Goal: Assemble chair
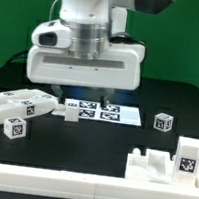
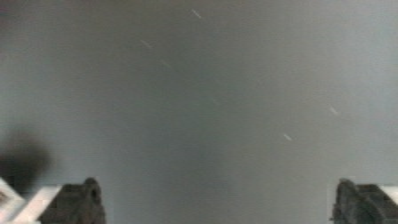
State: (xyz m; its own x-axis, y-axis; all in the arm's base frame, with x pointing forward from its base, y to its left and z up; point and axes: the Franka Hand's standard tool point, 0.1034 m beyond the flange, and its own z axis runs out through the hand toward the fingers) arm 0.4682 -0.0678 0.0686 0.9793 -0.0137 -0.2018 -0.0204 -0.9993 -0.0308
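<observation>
The chair's white pieces lie apart on the black table. Several tagged panels and bars [image 1: 16, 109] are heaped at the exterior view's left. A small tagged cube [image 1: 163, 121] stands at the right. A stepped white block [image 1: 164, 164] with a tagged upright sits at the front right. My gripper [image 1: 85, 96] hangs just above the table behind the marker board, open and empty. In the wrist view my gripper [image 2: 219, 203] has its two fingertips [image 2: 75, 202] far apart with only bare dark table between them. A white edge [image 2: 15, 203] shows beside one finger.
The marker board [image 1: 104, 112] lies flat in the middle of the table, just in front of the fingers. A green backdrop stands behind. The table's front edge runs close below the stepped block.
</observation>
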